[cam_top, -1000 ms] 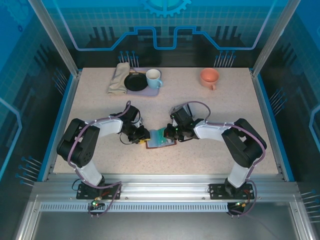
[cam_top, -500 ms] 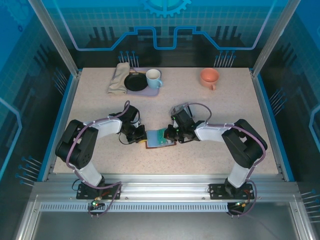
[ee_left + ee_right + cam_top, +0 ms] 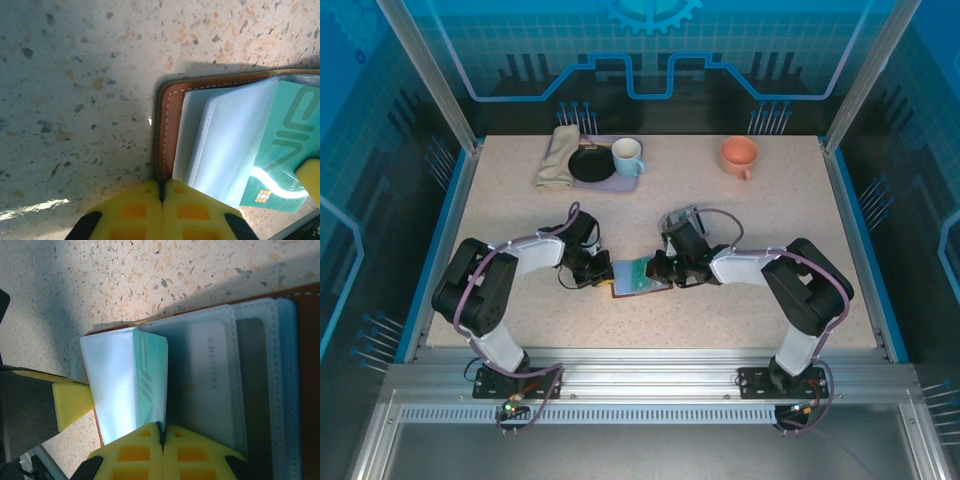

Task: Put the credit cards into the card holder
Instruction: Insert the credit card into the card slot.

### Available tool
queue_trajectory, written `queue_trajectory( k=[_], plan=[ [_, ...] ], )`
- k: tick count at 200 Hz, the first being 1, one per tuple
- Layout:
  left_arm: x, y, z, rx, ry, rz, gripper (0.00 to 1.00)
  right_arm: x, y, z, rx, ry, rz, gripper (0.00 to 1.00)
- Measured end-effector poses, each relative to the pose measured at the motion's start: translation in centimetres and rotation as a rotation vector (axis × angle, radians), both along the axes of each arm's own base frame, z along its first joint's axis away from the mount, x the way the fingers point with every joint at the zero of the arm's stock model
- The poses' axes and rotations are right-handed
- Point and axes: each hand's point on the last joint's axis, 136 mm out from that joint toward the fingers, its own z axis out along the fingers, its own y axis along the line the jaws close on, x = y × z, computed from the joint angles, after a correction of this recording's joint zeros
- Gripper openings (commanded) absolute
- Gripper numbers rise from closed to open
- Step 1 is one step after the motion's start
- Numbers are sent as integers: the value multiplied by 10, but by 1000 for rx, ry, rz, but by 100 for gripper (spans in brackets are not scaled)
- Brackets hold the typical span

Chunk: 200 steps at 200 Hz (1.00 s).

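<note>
Work looks well under way, with the card holder [image 3: 638, 280] lying open on the speckled table [image 3: 520, 210], just below the middle of the overhead view, between the two arms. In the right wrist view a white card [image 3: 207, 370] and a grey card [image 3: 250, 370] sit in the stacked pockets on the right half of the frame, so I judge those two done.

A teal card [image 3: 280, 150] is only partly in. It shows through the raised clear sleeve [image 3: 225, 140], and its end with the gold chip [image 3: 263, 196] pokes out at the lower right of the left wrist view.

The left gripper [image 3: 607, 272] is clenched on the holder's brown stitched edge, pinning it down. The right gripper [image 3: 660, 268] is clamped at the lower edge of the sleeve and appears to pinch the teal card there, though sleeve and card overlap too closely to be sure.

What seems left is sliding that card home. I see no loose credit cards on the table from above.

The white card carries one line of small capitals, something like "CHL…INA", too soft to read firmly. The teal card bears large pale logo strokes, partly covered and unreadable.
</note>
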Motion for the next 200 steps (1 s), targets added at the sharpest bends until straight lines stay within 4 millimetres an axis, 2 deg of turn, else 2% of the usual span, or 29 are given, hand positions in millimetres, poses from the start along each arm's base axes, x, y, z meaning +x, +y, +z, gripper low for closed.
queue_trajectory(
  k=[78, 123, 200],
  plan=[
    [0, -2, 0, -10, 5, 1, 0, -10, -4, 0, 5, 6, 29, 0],
    [0, -2, 0, -14, 6, 0, 0, -6, 2, -3, 10, 12, 36, 1],
    [-1, -3, 0, -17, 7, 0, 0, -3, 15, -1, 16, 22, 72, 11]
  ],
)
